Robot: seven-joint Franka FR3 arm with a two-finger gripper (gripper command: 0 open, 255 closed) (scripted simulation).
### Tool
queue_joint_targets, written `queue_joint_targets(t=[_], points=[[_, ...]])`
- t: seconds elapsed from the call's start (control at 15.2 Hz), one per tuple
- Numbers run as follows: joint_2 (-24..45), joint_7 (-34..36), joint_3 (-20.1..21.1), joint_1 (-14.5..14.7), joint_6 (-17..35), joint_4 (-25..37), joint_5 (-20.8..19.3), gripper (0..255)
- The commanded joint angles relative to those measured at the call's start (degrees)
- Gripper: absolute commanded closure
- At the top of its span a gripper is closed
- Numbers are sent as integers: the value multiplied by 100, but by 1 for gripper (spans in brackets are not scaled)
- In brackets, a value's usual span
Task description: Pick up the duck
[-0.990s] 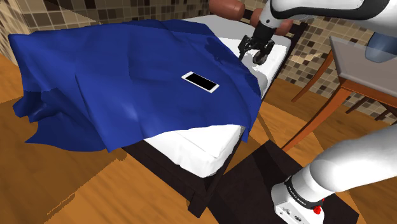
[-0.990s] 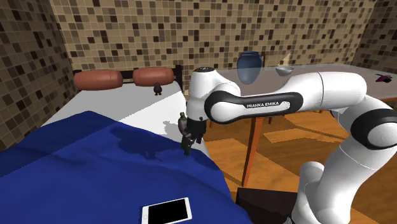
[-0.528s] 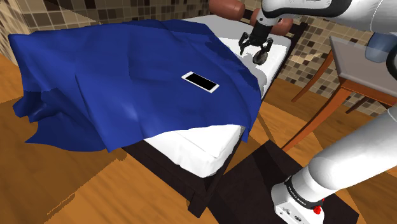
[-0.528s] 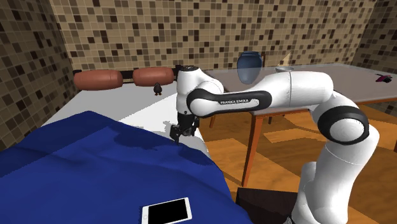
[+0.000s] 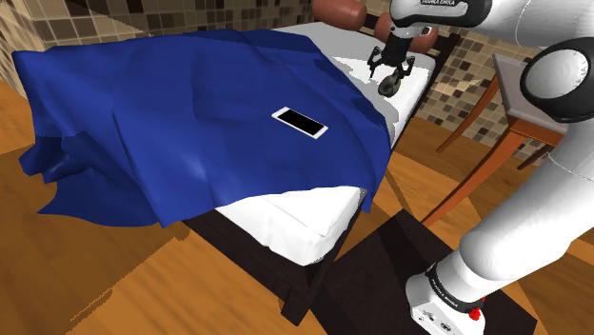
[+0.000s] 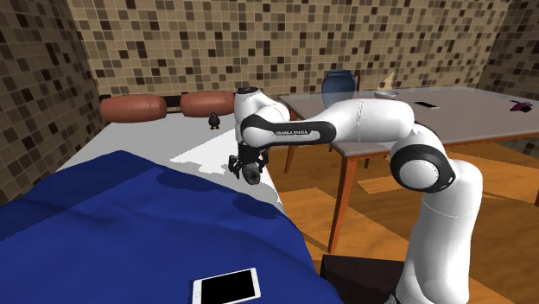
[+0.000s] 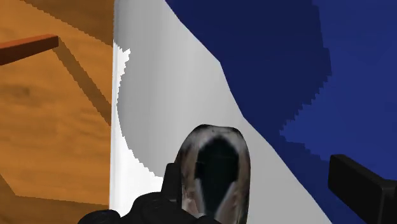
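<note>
The duck [image 7: 215, 168] is a small rounded grey figure with a black middle. It rests on the bare white sheet [image 7: 159, 95] by the bed's edge, just past the blue blanket's border. My gripper [image 7: 256, 168] is open over it. One finger is close beside the duck and the other finger [image 7: 362, 191] stands well apart, so nothing clasps it. In the shoulder view the duck [image 5: 389, 87] shows just under the gripper [image 5: 391, 68]. The second exterior view has the gripper [image 6: 242, 166] against the duck [image 6: 253, 174] near the bed's right side.
A blue blanket [image 5: 190, 105] covers most of the bed, with a white phone [image 5: 301, 123] lying on it. Two brown pillows [image 6: 134, 109] line the headboard, a small dark figure [image 6: 212, 120] before them. A table [image 6: 449, 108] with a blue vase [image 6: 339, 89] stands beside the bed.
The arm has swung toward the head of the bed. The gripper left the blanket's edge and now hangs over the white sheet. In the shoulder view the duck has kept its place.
</note>
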Motion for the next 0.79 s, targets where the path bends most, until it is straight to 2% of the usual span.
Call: queue_joint_targets(t=[0.0, 0.2, 0.73], points=[[259, 278, -117, -94, -84, 309, -39, 0], [537, 552, -252, -198, -197, 658, -60, 0], [504, 625, -252, -196, 394, 30, -82, 0]])
